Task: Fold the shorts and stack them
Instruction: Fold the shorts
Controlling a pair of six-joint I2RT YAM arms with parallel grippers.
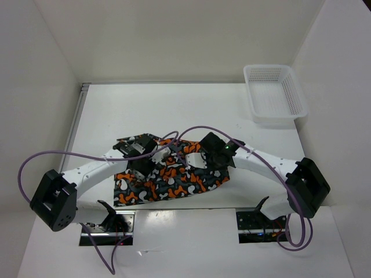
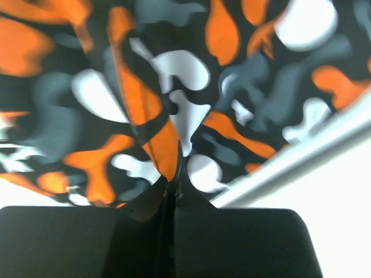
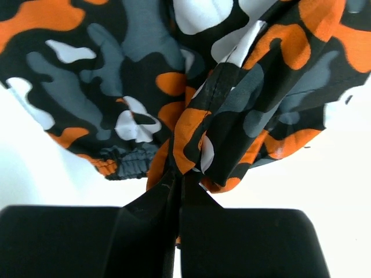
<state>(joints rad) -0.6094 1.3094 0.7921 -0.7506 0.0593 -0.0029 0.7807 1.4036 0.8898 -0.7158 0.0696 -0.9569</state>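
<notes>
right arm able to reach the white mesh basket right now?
Probably not yet: right gripper is shut on the shorts, which the left gripper pinches too. Nothing else stands between it and the basket.

The two arms meet over the middle of the table (image 1: 151,107), and that is where it gets crowded. The left gripper (image 2: 173,184) and the right gripper (image 3: 179,175) are each pinched tight on a fold of the shorts (image 1: 174,182), close together, with little passage between them. A purple cable (image 1: 200,128) arches over the right wrist, and a second cable (image 1: 58,152) bows out along the left arm. Behind the cloth the tabletop lies open to the back edge. The white basket (image 1: 272,119) takes up the far right corner. The left wall (image 1: 35,87) and right wall (image 1: 342,87) hem in both flanks.
</notes>
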